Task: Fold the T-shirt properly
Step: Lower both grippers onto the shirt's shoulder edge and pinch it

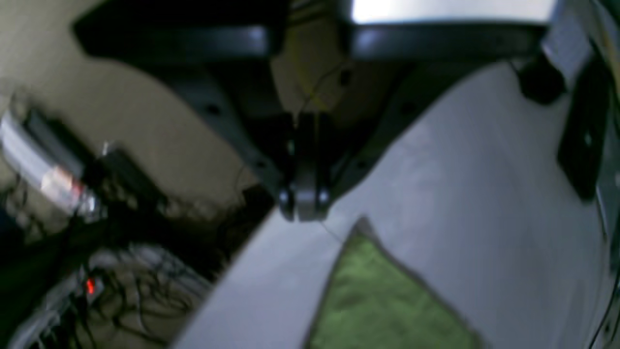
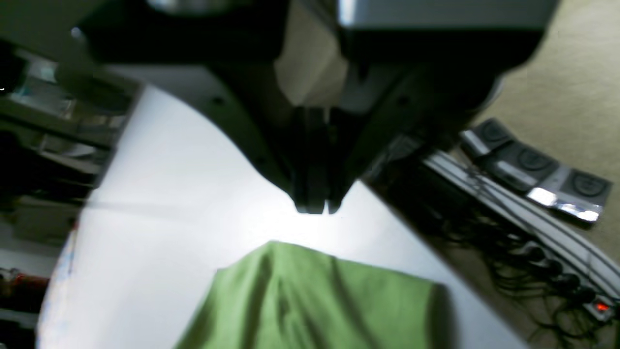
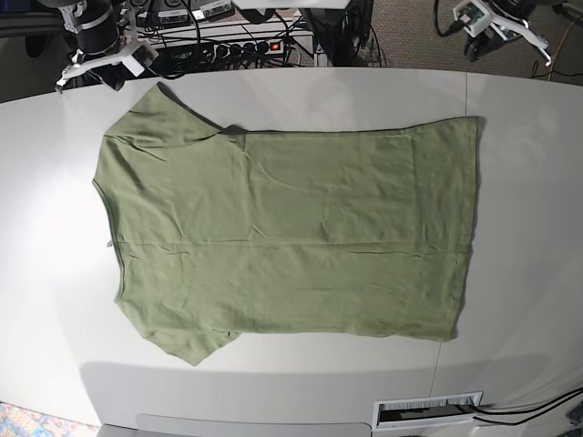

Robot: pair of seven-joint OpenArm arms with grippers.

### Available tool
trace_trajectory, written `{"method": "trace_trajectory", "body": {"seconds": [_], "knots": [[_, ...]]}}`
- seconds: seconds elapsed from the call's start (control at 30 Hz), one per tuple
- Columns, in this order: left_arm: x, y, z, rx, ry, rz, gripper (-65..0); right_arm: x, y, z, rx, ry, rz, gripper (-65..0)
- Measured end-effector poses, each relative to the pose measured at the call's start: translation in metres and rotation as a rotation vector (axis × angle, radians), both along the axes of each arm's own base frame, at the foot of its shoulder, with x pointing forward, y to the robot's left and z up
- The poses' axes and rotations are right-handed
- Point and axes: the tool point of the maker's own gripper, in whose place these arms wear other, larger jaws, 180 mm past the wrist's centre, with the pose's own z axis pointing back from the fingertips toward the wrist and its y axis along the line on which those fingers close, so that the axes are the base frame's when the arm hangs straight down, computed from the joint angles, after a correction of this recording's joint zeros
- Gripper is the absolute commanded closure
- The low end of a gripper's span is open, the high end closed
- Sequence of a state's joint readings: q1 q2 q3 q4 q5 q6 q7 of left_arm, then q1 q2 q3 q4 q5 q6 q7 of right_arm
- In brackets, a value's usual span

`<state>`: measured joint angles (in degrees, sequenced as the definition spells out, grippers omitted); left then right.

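Note:
The olive-green T-shirt [image 3: 291,237] lies spread flat on the white table [image 3: 519,319], collar end to the left and hem to the right in the base view. Both arms hang beyond the table's far edge. My right gripper [image 2: 315,207] is shut and empty, hovering just off the far sleeve [image 2: 315,300], and it shows at the top left in the base view [image 3: 91,66]. Shut and empty too, my left gripper [image 1: 305,206] sits above the table a little beyond the shirt's far hem corner [image 1: 387,300]. Neither gripper touches the cloth.
A power strip with a red light [image 3: 273,44] and tangled cables lie behind the table's far edge. Foot pedals [image 2: 533,167] sit on the carpet. A white slotted part [image 3: 428,411] is at the near edge.

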<state>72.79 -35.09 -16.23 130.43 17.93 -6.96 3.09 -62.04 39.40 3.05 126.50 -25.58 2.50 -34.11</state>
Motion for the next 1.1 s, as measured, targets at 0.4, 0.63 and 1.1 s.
{"method": "trace_trajectory", "body": {"seconds": [0.4,0.63,1.1], "knots": [[0.044,-0.011,-0.007,0.015,-0.097,-0.149,-3.8,0.024,-0.018,0.015,-0.101,-0.062,-0.068,0.0],[0.05,-0.009,-0.045,0.072,-0.064,-0.223,-10.9,0.017,-0.01,0.005,-0.098,0.011,0.002,-17.2],[0.08,-0.011,-0.089,0.124,-0.073,-0.328,-24.6,0.017,-0.009,0.005,-0.094,0.013,0.004,-19.0]]}}
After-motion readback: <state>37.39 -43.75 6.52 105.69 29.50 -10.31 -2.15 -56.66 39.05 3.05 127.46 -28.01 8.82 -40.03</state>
